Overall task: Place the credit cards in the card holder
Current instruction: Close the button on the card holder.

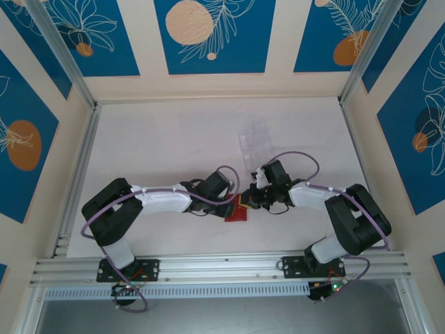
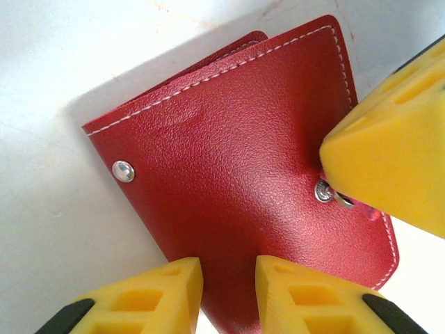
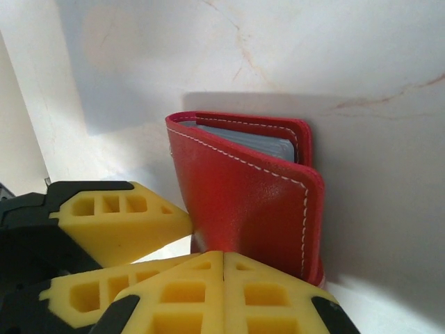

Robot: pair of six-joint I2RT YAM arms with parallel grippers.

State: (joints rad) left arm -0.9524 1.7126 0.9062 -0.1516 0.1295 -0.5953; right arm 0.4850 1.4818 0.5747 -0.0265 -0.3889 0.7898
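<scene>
The card holder is a red stitched wallet lying between the two arms near the table's front. Seen from the left wrist, its outer face shows two metal snaps. My left gripper is open by a narrow gap over its lower corner, with nothing clamped. The right gripper is shut, its tips against the wallet's right edge beside one snap. Pale grey sleeves show inside the half-folded wallet. The credit cards are hidden.
A clear plastic tray lies on the white table beyond the grippers. Patterned blue walls and metal rails enclose the table. The left gripper's yellow fingers sit close against the wallet's left side in the right wrist view.
</scene>
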